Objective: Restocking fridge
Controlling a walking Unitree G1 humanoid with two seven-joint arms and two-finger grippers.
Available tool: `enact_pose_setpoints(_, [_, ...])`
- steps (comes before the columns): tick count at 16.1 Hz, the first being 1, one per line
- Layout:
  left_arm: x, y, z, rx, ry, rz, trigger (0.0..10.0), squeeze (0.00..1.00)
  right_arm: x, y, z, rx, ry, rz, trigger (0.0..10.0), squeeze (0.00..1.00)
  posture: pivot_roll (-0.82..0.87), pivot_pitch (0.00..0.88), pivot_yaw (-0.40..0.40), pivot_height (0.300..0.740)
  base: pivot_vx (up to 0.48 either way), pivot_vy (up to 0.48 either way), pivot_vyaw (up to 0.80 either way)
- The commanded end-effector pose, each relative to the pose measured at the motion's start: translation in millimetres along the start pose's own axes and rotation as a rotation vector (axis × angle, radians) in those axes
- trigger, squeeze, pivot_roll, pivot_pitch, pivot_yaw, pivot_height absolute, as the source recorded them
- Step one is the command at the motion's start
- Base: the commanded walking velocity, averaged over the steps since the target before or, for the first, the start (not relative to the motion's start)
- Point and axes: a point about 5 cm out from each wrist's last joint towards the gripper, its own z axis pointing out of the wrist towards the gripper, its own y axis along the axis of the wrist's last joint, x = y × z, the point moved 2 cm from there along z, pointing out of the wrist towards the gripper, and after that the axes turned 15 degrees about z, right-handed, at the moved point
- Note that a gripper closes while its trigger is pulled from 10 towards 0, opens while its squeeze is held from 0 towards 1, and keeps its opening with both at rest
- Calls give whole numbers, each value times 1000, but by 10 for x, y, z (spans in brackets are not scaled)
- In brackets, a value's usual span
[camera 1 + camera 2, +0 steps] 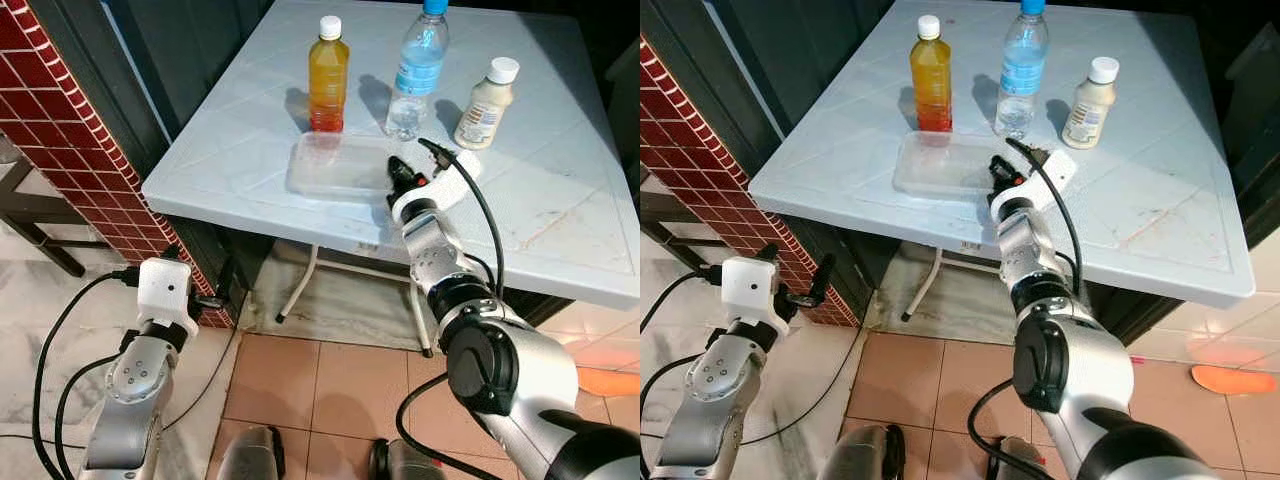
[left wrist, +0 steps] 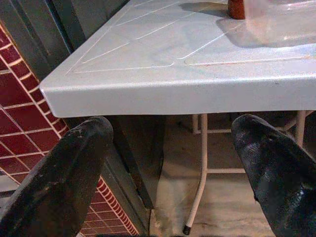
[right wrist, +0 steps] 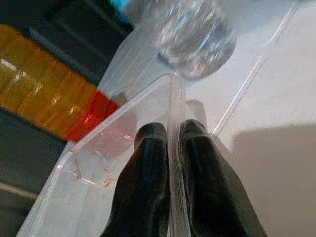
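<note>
Right gripper [image 1: 397,170] is clamped on the near right wall of a clear tub [image 1: 335,165]; in the wrist view one finger [image 3: 145,173] sits inside the wall and one outside, pressed tight w/ the thin plastic between. Tub lies flat on a pale grey table [image 1: 560,190], close to the table's front edge, and stretches away to the gripper's left. A black cable loops from the white wrist block back along the silver arm.

Just beyond the tub, to the gripper's front left, stands a juice bottle [image 1: 328,75]: amber liquid, reddish at the base, white cap, upright, near the tub's far wall; cannot tell if touching. Straight ahead of the gripper, a water bottle [image 1: 417,70] w/ blue cap and blue label, upright, just beside the tub's far right corner. Further right, a small cream bottle [image 1: 486,103] w/ white cap, upright, apart from the others.

Left gripper [image 2: 168,173] is well to the left and about level with the table top, fingers spread wide, nothing between them; it faces the table's front corner and a white leg [image 2: 197,187]. Red brick wall [image 1: 70,110] at far left; tiled floor below.
</note>
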Motion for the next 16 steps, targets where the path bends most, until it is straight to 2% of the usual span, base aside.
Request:
enact_pose_setpoints(1, [12,17,7,-4,3,8,10000,0,-63,-6,-37,-14,-19,-45,2078,0,166,119,77,740,0,0,0])
enact_pose_setpoints(2, [4,17,6,-4,2,5,10000,0,-96,14,-72,-38,-16,-82,8667,0,161,121,76,740,0,0,0])
enact_pose_setpoints(3, [-3,16,8,-4,1,4,10000,0,-124,19,-109,-51,-9,-117,10000,0,154,121,74,740,0,0,0])
enact_pose_setpoints(5, [-23,10,17,-3,-1,-1,10000,0,-190,12,-232,-71,10,-206,10000,0,139,122,72,740,0,0,0])
enact_pose_setpoints(7, [-39,9,27,-4,-2,-6,10000,0,-220,2,-370,-80,24,-231,10000,0,122,120,69,740,0,0,0])
enact_pose_setpoints(10, [-104,14,71,-11,-5,-28,10000,0,-204,-26,-681,-70,59,-319,10000,0,79,112,59,740,0,0,0])
enact_pose_setpoints(13, [-188,25,137,-20,-12,-46,10000,0,-208,41,-842,-66,46,-375,10000,0,40,100,49,740,0,0,0])
enact_pose_setpoints(16, [-181,26,182,-13,41,-42,10000,0,-120,190,-877,-97,59,-452,10000,0,29,85,35,740,0,0,0])
